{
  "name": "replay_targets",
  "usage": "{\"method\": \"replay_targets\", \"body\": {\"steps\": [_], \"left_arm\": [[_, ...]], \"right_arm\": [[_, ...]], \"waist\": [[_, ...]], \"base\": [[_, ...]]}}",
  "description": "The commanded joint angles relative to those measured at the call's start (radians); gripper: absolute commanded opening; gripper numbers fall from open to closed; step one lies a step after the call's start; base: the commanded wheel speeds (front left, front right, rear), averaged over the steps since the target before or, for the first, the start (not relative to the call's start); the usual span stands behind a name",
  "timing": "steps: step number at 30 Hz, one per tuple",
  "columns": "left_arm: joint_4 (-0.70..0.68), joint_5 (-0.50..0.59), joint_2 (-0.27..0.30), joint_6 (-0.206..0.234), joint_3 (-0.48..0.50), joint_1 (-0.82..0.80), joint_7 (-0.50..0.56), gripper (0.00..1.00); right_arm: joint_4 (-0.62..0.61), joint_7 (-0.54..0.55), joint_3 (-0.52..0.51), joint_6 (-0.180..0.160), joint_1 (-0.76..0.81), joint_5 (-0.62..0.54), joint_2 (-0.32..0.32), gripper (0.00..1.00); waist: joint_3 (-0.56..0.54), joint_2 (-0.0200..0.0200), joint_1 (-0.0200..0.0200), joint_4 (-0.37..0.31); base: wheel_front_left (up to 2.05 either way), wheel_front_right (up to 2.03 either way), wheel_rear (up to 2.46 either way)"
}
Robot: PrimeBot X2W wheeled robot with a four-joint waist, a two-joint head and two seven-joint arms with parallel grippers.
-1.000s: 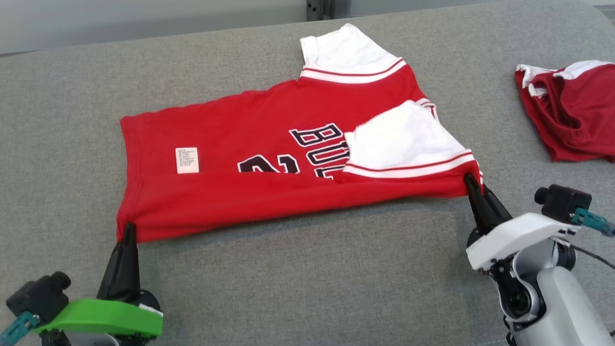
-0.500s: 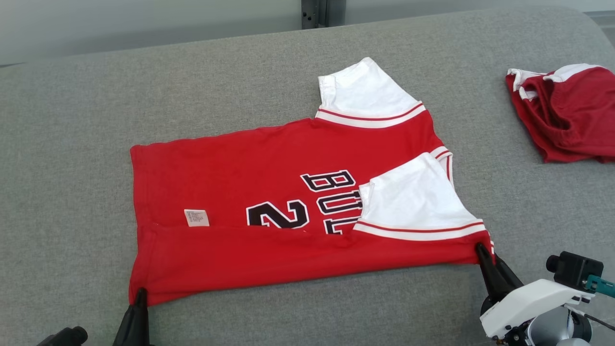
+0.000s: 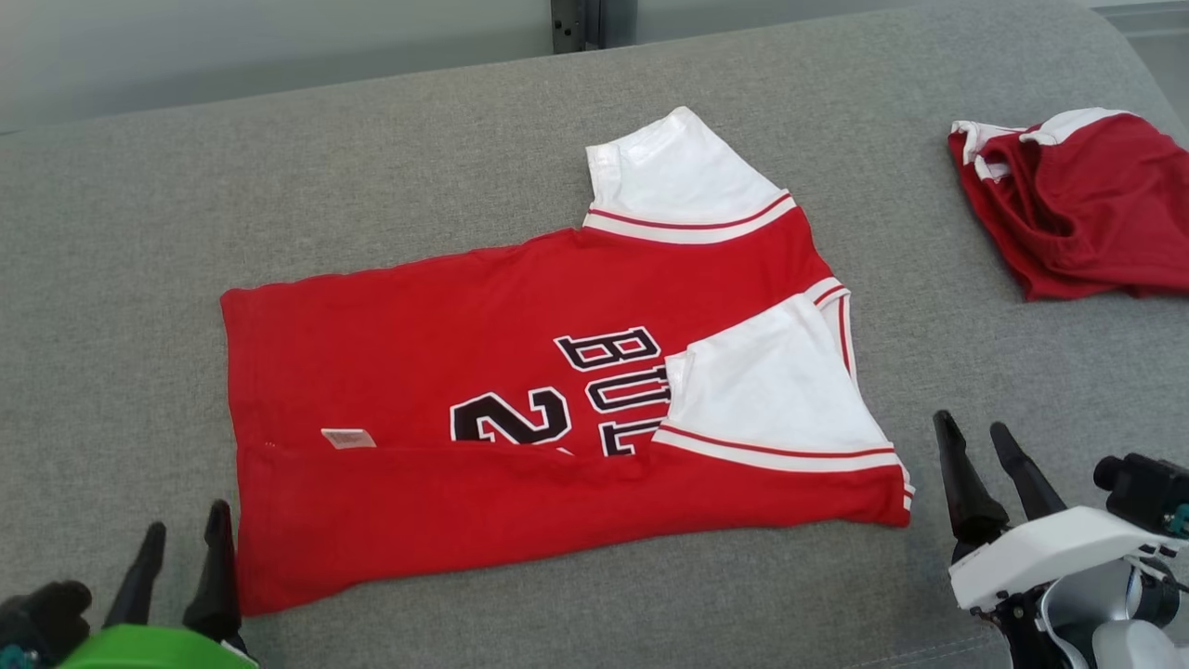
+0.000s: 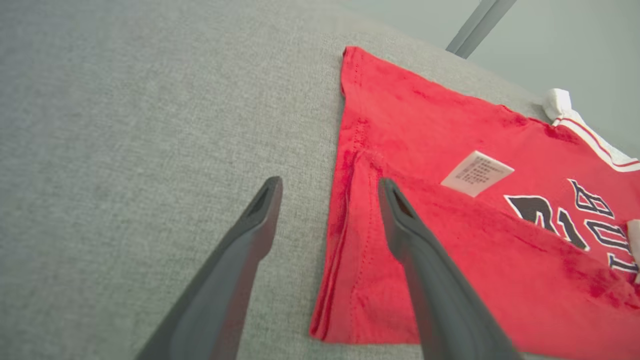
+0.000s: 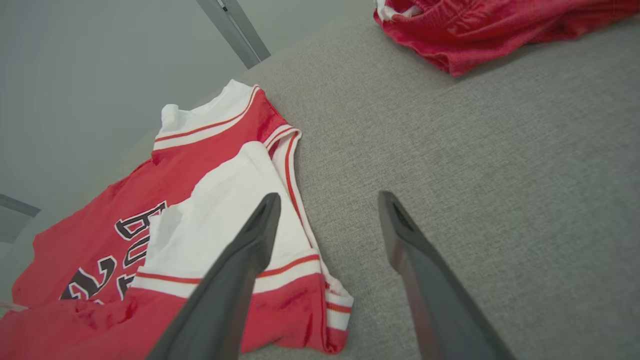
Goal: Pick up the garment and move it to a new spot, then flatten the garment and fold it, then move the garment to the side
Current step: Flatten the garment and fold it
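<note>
A red jersey [image 3: 483, 372] with white sleeves and black lettering lies flat on the grey cushion [image 3: 372, 167], its near long edge folded up over the body and one white sleeve [image 3: 771, 386] folded inward. My left gripper [image 3: 184, 541] stands open at the jersey's near left corner, nothing between its fingers [image 4: 250, 235]; the hem corner [image 4: 350, 300] lies between them in the left wrist view. My right gripper [image 3: 973, 439] is open just right of the near right corner [image 5: 335, 320], apart from the cloth.
A second crumpled red and white garment [image 3: 1077, 204] lies at the far right of the cushion. The cushion's back edge meets a pale wall with a dark metal post [image 3: 576, 20]. Bare grey fabric lies in front of and left of the jersey.
Both grippers have opened and let go of the jersey's near corners, drawing back slightly. The folded edge now rests on the jersey. The head camera has shifted.
</note>
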Motion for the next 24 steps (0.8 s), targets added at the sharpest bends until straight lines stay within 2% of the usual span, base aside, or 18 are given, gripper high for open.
{"method": "replay_targets", "body": {"steps": [1,7,13,18,24], "left_arm": [[-0.009,0.017,0.023,0.009,0.006,-0.043,0.009,1.0],[0.028,0.076,0.085,0.039,-0.013,-0.223,0.068,1.0],[0.16,0.117,0.126,0.033,-0.053,-0.422,0.145,1.0],[0.268,0.162,0.149,0.032,-0.091,-0.54,0.183,1.0],[0.358,0.175,0.149,0.035,-0.111,-0.624,0.197,1.0]], "right_arm": [[-0.014,-0.009,0.004,0.0,-0.023,-0.016,-0.001,1.0],[-0.051,0.02,0.064,0.0,-0.104,-0.046,-0.011,1.0],[-0.051,0.037,0.151,0.0,-0.201,-0.038,-0.042,1.0],[-0.034,0.025,0.188,0.0,-0.253,-0.029,-0.064,1.0],[-0.018,0.012,0.203,0.0,-0.277,-0.014,-0.08,1.0]], "waist": [[0.01,0.0,0.0,-0.004],[0.055,0.0,0.0,-0.021],[0.117,0.0,0.0,-0.054],[0.154,0.0,0.0,-0.073],[0.176,0.0,0.0,-0.081]], "base": [[0.0,0.0,0.0],[0.0,0.0,0.0],[0.0,0.0,0.0],[0.0,0.0,0.0],[0.0,0.0,0.0]]}}
